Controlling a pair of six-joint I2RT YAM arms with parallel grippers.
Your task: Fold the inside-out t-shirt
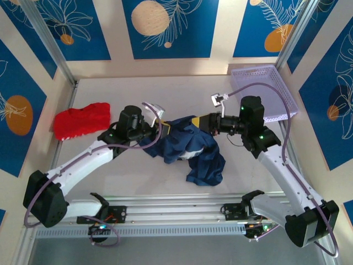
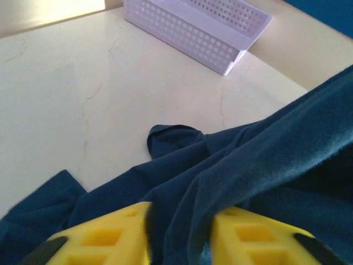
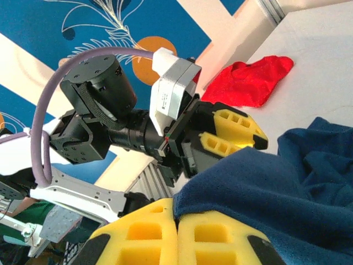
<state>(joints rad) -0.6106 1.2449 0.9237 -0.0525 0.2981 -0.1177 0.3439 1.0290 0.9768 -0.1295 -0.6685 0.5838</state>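
Top external view: the dark navy blue soft cloth t-shirt (image 1: 190,144) lies crumpled at the middle of the pale table (image 1: 165,91). One bunched end trails toward the near edge, and its upper edge is drawn between the two grippers.

The left gripper (image 1: 160,128) meets the shirt's left end. In the left wrist view its yellow fingers (image 2: 99,237) stand partly apart, with a fold of navy cloth running through the gap. Whether the pads press that fold cannot be determined.

The right gripper (image 1: 208,122) meets the shirt's right end. In the right wrist view its yellow fingers (image 3: 146,232) are closed flush together, clamping the shirt's edge at their tips.

A crumpled bright red garment (image 1: 81,120) lies left of the left arm, apart from the shirt. A lilac perforated plastic basket (image 1: 265,88) sits at the far right corner.
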